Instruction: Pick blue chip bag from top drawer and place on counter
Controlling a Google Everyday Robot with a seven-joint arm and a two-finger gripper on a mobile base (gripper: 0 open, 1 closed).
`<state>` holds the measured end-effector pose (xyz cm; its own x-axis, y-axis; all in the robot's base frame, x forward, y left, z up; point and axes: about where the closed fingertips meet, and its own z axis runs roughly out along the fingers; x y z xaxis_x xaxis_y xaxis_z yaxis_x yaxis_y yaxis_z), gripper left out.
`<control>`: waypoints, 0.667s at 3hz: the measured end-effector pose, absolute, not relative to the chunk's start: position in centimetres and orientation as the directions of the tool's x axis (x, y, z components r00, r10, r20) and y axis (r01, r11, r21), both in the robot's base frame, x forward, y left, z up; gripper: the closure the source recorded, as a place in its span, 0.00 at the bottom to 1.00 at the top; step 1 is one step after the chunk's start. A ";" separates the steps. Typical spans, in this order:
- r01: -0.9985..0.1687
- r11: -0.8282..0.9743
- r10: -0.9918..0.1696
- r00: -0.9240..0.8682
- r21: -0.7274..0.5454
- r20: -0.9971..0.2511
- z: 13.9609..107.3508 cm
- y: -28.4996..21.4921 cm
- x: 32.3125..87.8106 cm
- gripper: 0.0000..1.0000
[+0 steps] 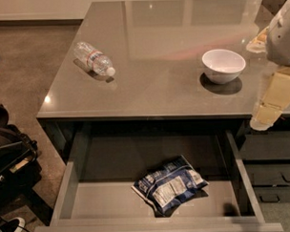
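**Gripper at the counter's front right corner, chip bag lying in the open drawer**

The cream-coloured, slab-sided gripper [262,119] hangs at the right of the view and slants down and to the left. Its tip lies over the front edge of the large, glossy grey-brown counter [156,31], close to the front right corner. It is fully open, and nothing can be seen in its hold. Above it, the rounded white housing of the arm [283,34] sits over the counter's right edge.

Nearest to the gripper on the counter is a round white bowl [223,65]. It stands upright towards the front right, a little back from the front edge. Well apart from it, near the left edge, a clear plastic water bottle [93,58] with a white cap lies on its side, the cap pointing towards the front edge.

Below the front edge, the wide, shallow grey top drawer [105,203] is pulled out. The small, crinkled dark-blue foil chip bag [170,185] with white label panels lies flat on its floor, right of the middle and clear of the drawer's sides. It is below and to the left of the gripper, not touching it.

Under the counter's front right corner, beside the open drawer, are narrower dark drawers [273,173] with handles, all shut. On the brown floor [19,60] off the front left corner rests a black bag [10,151].
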<state>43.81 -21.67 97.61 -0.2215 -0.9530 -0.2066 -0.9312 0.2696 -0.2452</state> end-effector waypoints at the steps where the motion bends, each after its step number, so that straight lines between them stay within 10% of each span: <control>1: -0.931 0.270 -0.953 -0.222 -0.245 -0.207 97.6 -21.7 43.8 0.00; 2: -0.931 0.273 -0.949 -0.220 -0.242 -0.224 96.9 -21.6 43.4 0.00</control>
